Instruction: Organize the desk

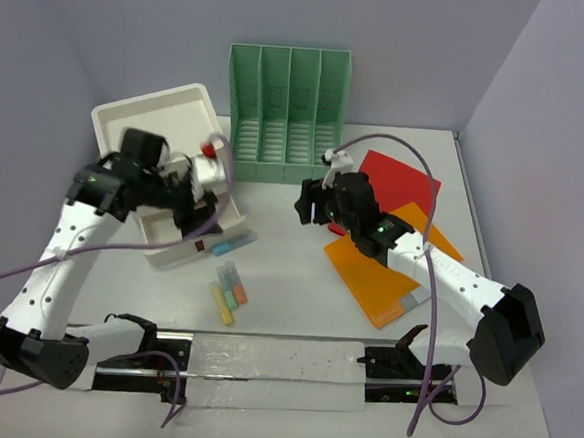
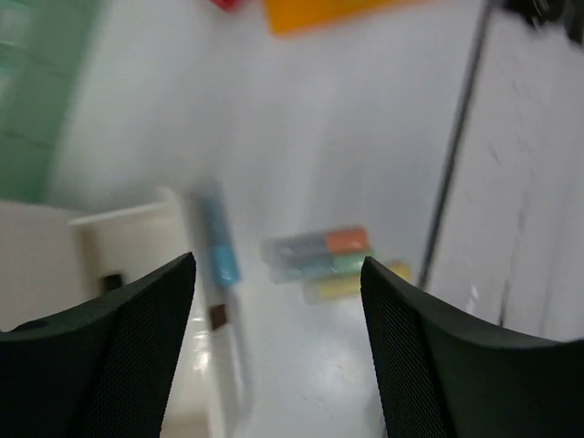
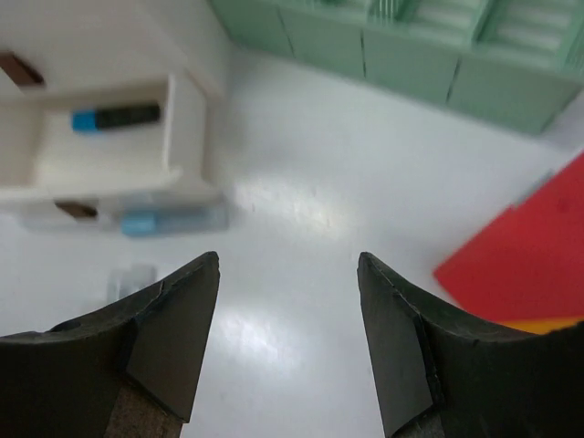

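The white desk (image 1: 281,238) holds loose highlighters. A blue one (image 1: 233,244) lies by the open drawer (image 1: 175,239) of the white drawer box (image 1: 149,119). Yellow (image 1: 222,303), green and orange (image 1: 235,285) ones lie together nearer the front. My left gripper (image 1: 196,218) is open and empty above the drawer's front; its view shows the blue highlighter (image 2: 219,254) and the group (image 2: 321,255). My right gripper (image 1: 307,202) is open and empty over the bare desk (image 3: 301,210); its view shows a blue-capped marker (image 3: 117,118) inside the drawer and the blue highlighter (image 3: 173,221) outside it.
A green slotted file holder (image 1: 288,103) stands at the back centre. A red folder (image 1: 405,182) and an orange folder (image 1: 384,271) lie on the right, under my right arm. Walls close off the left, back and right sides.
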